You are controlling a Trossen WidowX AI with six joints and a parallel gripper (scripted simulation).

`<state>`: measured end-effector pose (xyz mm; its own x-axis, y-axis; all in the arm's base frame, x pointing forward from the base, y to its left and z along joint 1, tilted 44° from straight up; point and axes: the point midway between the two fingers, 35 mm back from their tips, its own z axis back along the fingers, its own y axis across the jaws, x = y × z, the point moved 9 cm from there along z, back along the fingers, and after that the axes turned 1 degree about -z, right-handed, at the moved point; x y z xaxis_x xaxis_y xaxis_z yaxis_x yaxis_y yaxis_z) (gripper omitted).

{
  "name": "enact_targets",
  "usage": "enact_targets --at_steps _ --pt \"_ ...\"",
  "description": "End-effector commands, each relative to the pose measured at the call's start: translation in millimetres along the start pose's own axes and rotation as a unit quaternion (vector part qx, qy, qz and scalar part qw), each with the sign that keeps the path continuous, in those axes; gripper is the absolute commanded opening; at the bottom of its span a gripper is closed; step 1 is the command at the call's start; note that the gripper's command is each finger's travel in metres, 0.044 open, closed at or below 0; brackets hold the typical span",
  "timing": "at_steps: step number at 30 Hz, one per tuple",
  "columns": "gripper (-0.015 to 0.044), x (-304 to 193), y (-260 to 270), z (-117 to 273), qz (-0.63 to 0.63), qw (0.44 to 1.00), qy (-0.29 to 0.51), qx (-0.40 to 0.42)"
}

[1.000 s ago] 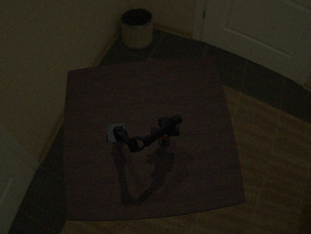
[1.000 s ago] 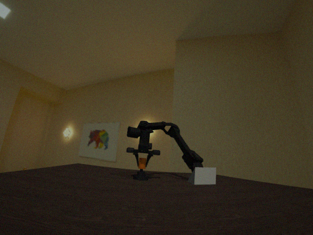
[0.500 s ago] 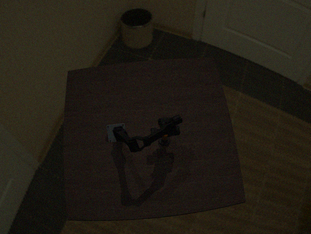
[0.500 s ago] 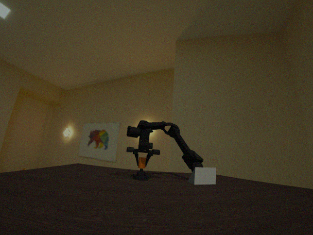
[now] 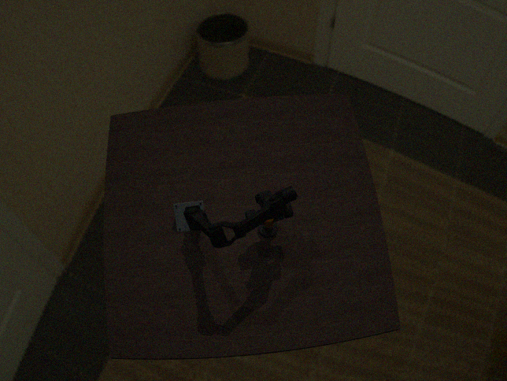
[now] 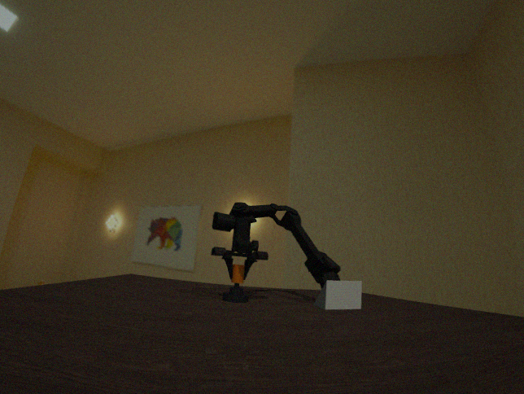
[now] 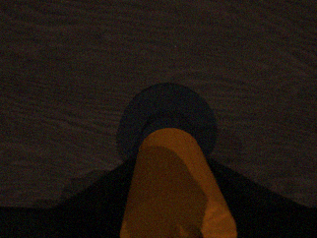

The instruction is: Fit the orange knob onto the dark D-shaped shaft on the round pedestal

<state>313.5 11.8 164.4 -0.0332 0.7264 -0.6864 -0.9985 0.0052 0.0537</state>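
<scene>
The orange knob (image 5: pixel 268 222) (image 6: pixel 238 273) (image 7: pixel 169 182) is upright between the two fingers of my gripper (image 6: pixel 238 277), which is shut on it. The dark round pedestal (image 5: pixel 267 233) (image 6: pixel 235 298) (image 7: pixel 167 98) stands on the table under the knob. In the exterior view the knob's lower end is just above the pedestal's raised middle, with a short dark piece showing between them. The knob hides the shaft in the wrist view, and I cannot tell whether the shaft's tip is inside the hole. The flat sides are not visible.
The brown table (image 5: pixel 164 155) (image 6: pixel 169 339) carries the arm's pale base plate (image 5: pixel 179 216). A white block (image 6: pixel 343 295) shows by the base in the exterior view. A round bin (image 5: pixel 223 59) stands on the floor beyond the table. The room is dim.
</scene>
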Motion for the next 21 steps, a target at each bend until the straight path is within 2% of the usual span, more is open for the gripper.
enact_targets --at_steps 1,21 --pt "0.0 -0.9 0.0 2.0 0.002 1.0 -0.001 -0.002" --pt "0.0 -1.2 -0.4 2.2 0.002 1.0 -0.001 -0.002"
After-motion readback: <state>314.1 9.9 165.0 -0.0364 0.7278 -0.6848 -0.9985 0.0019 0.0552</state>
